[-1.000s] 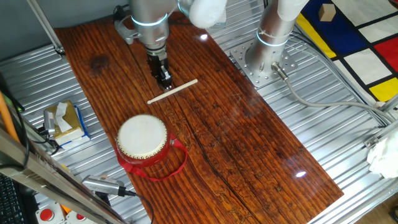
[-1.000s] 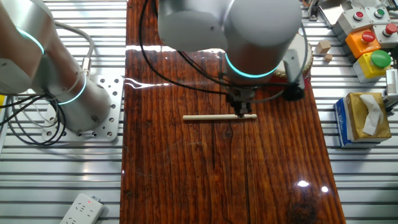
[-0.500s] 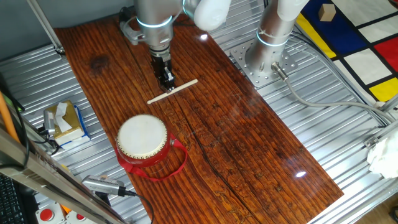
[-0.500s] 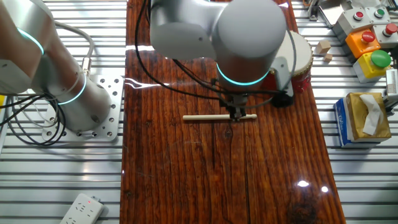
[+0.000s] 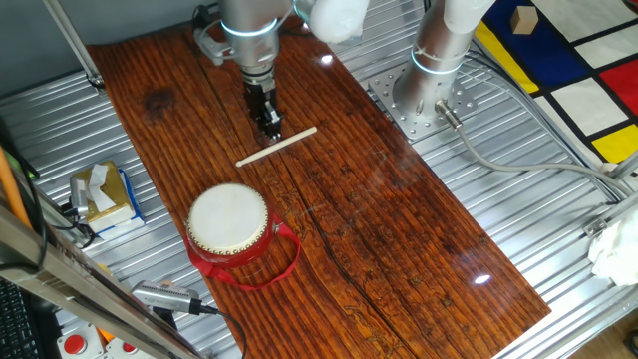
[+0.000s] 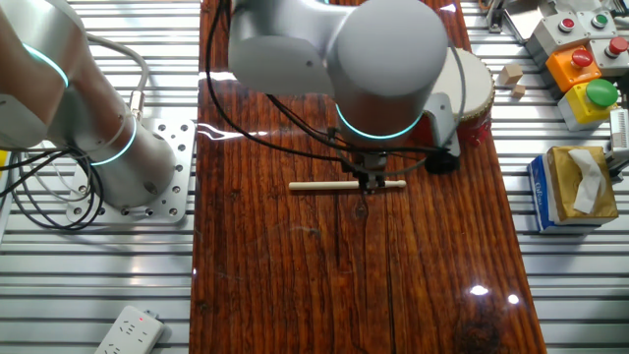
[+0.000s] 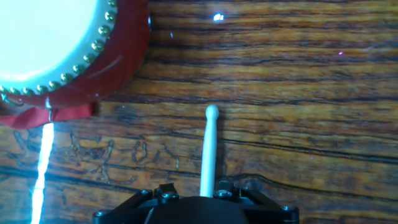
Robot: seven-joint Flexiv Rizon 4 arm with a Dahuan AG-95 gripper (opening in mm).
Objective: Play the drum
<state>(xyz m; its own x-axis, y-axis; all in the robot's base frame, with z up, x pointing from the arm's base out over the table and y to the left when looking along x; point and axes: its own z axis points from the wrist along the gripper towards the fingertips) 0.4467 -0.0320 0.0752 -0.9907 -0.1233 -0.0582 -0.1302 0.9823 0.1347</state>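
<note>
My gripper sits low over the stick, apparently straddling it for a grasp, closure indiscernible; the drum stands well apart on the table.

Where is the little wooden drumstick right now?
In one fixed view, the thin pale wooden drumstick lies flat on the dark wooden table, beyond the small red drum with the cream-white skin and apart from it, with the gripper at its middle.

A dark wooden board is lying over a ribbed metal table, with lamp glare shining on its varnish.
</note>
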